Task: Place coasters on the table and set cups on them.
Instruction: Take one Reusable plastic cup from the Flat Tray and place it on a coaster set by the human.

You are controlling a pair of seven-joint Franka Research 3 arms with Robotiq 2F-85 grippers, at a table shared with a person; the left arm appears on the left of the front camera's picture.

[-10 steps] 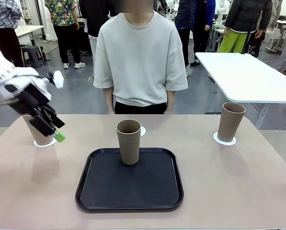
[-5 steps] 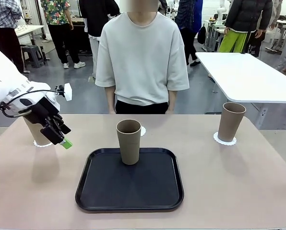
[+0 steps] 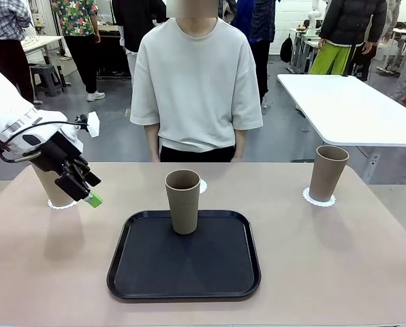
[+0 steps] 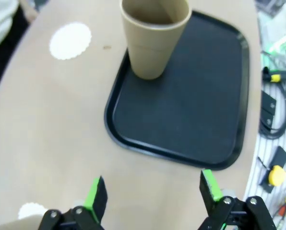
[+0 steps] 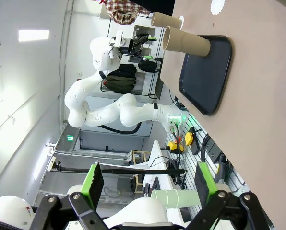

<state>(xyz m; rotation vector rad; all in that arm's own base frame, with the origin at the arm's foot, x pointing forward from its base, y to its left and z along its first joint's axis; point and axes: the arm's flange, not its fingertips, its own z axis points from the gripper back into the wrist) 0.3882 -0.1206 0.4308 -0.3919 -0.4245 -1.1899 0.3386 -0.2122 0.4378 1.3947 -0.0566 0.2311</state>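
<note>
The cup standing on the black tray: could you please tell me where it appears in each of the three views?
Front view: the cup stands at picture centre, near the far edge of the tray.
Left wrist view: top centre, on the tray's upper-left part.
Right wrist view: upper middle, sideways in the rolled picture, base on the tray.
Shared landmark: the black tray beneath it.
</note>
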